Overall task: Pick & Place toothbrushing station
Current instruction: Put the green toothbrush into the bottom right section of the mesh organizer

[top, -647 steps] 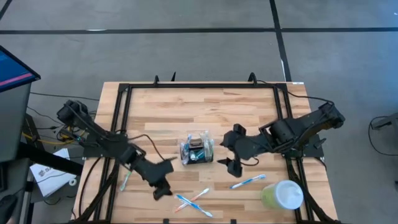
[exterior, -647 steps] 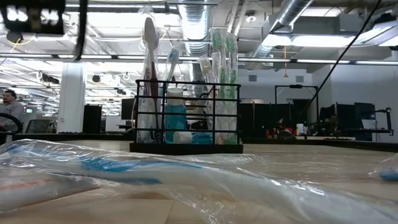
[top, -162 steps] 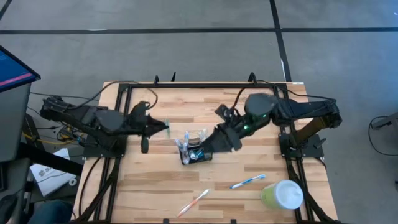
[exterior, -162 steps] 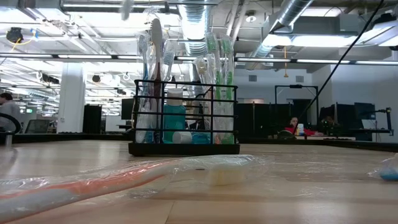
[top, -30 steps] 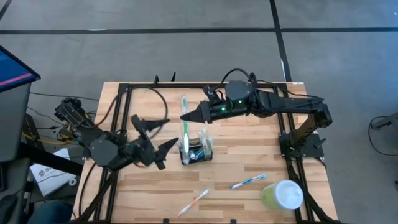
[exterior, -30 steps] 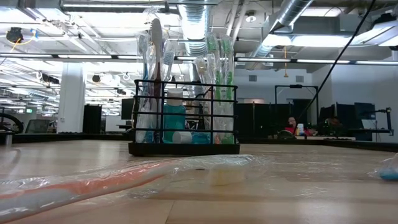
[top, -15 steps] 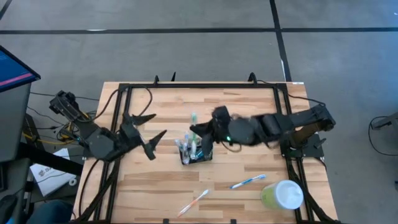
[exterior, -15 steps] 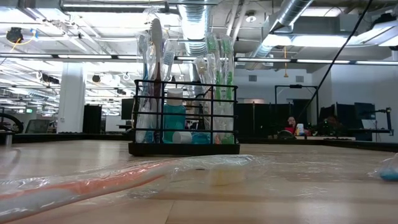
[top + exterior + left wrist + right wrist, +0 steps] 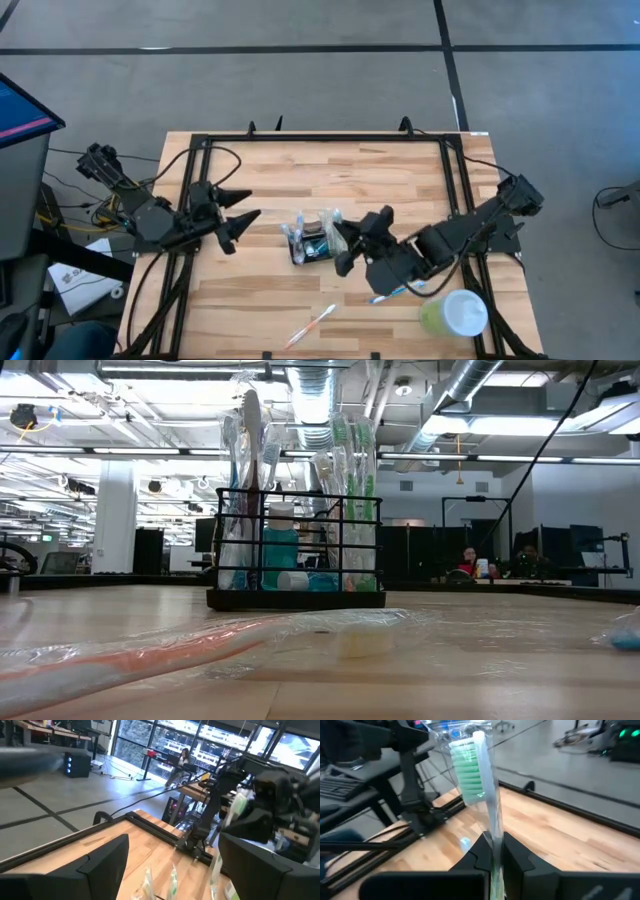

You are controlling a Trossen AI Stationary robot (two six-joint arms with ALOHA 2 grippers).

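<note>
The toothbrushing station [image 9: 315,240], a black wire holder with wrapped toothbrushes standing in it, sits on its base at the table's middle and shows upright in the low view [image 9: 297,550]. Just right of it, my right gripper [image 9: 342,248] is shut on a plastic-wrapped toothbrush with green bristles [image 9: 470,770]. My left gripper [image 9: 238,220] hangs open with nothing between its fingers, left of the station; its wrist view shows the right arm and the green brush [image 9: 239,802] farther off. Neither gripper shows in the low view. My right gripper pinches the wrapped toothbrush's handle [image 9: 494,842] between its two fingers, a little behind the head. The brush runs on past the fingertips along their line. Its green-bristled head [image 9: 472,780] stands free in the air above the table.
An orange wrapped toothbrush [image 9: 313,325] lies near the front edge, close before the low camera [image 9: 150,655]. A blue one [image 9: 400,293] lies under my right arm. A pale green cup with a white lid [image 9: 455,314] stands at the near right corner. Black frame rails edge the table.
My right gripper, still shut on the green toothbrush, has swung from beyond the station's far side toward the near edge and the right, ending beside the station's right side. My left gripper, still open, has drawn back toward the far left.
</note>
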